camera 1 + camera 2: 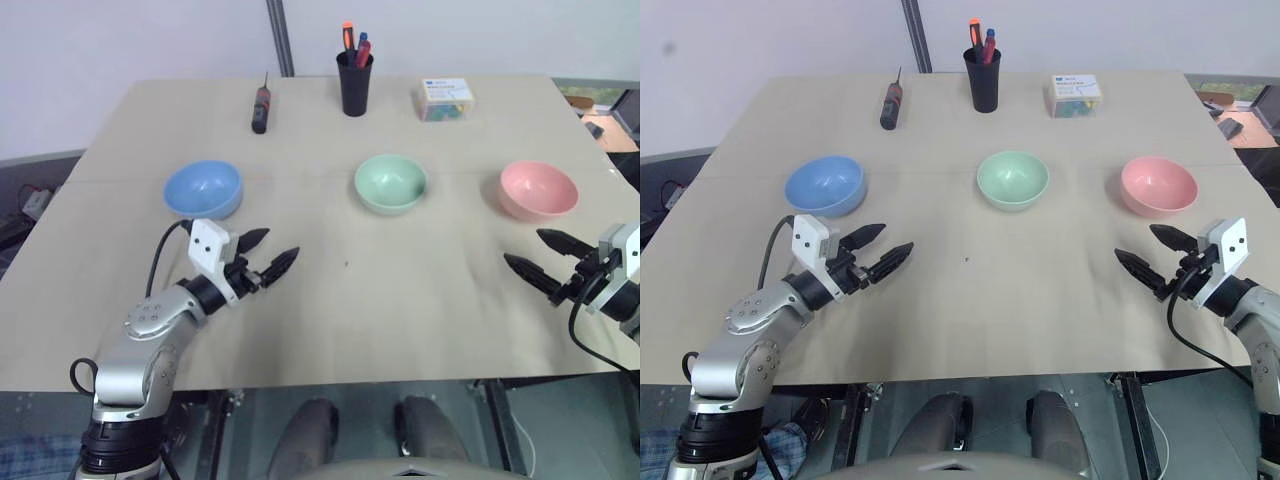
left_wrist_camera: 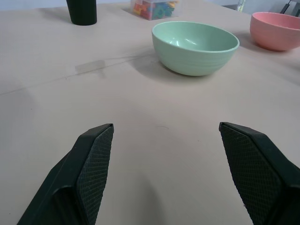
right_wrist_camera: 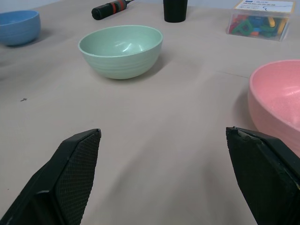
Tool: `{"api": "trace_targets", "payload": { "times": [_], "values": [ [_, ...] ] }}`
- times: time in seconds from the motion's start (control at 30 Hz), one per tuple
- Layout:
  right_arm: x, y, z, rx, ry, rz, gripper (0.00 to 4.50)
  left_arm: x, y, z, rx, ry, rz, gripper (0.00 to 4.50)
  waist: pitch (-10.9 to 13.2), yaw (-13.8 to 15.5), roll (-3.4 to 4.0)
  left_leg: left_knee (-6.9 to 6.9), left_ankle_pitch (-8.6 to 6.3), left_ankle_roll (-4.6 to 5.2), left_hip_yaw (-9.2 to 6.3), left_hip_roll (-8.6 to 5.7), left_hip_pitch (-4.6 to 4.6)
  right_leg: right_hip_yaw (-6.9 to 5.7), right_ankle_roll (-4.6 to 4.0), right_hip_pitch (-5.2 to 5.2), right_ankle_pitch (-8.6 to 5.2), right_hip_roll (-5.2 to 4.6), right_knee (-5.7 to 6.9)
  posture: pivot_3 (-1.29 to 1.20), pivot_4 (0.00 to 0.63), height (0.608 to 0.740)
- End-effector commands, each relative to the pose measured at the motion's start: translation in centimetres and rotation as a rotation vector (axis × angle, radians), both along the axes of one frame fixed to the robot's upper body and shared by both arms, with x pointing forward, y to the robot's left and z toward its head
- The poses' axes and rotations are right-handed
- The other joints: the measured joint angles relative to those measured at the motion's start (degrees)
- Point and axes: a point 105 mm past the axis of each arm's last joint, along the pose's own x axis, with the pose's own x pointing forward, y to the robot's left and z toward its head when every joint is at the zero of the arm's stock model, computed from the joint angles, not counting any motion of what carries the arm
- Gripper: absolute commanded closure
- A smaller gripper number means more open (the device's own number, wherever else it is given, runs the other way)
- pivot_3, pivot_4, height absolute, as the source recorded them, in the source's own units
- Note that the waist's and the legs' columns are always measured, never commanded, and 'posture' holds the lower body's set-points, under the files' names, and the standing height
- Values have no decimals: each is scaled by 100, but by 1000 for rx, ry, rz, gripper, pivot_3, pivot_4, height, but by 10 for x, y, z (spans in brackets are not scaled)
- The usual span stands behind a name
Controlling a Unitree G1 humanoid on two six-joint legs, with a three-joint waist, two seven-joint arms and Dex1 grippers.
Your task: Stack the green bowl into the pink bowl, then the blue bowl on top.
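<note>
Three bowls sit in a row across the middle of our table (image 1: 330,330), each apart from the next and none yet stacked: the blue bowl (image 1: 203,189) on our left, the green bowl (image 1: 390,183) in the centre, the pink bowl (image 1: 538,190) on our right. Our left gripper (image 1: 268,252) hovers just in front of the blue bowl with its two black fingers partly open and holding nothing; our right gripper (image 1: 543,256) waits just short of the pink bowl, jaws open wider and also empty. Both point inward toward the green bowl, which we judge must move first, so either arm looks ready to take it. Along the far edge stand a black pen cup (image 1: 354,80), a screwdriver (image 1: 261,106) and a clear box of coloured pieces (image 1: 446,99), well clear of the work.
</note>
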Motion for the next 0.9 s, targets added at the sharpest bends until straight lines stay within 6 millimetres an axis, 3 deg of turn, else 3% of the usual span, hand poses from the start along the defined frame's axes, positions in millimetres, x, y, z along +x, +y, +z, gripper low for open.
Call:
{"api": "trace_targets", "payload": {
  "times": [0.03,0.5,0.8,0.9],
  "values": [
    [2,-1,10,-26,-41,12,17,-8,-6,13,11,-69,-47,676,0,3,0,0,0,0,0,0,0,0,0,0,0,0,0,0,150,740],
    [2,2,9,-34,-30,15,17,-14,-10,0,24,-63,-97,676,0,73,1,-11,0,0,-2,0,-1,-4,0,2,0,-1,-18,0,150,740],
    [5,3,10,-49,-42,7,17,-14,-13,7,13,-107,-144,676,0,74,2,-17,0,-1,-16,0,-2,-19,0,15,0,-3,-44,0,150,740],
    [14,-4,10,-128,-49,-40,17,-20,-24,15,-42,-132,-225,676,0,71,2,-18,0,0,-18,0,-2,-22,0,20,0,-4,-51,0,150,740]
  ]
}}
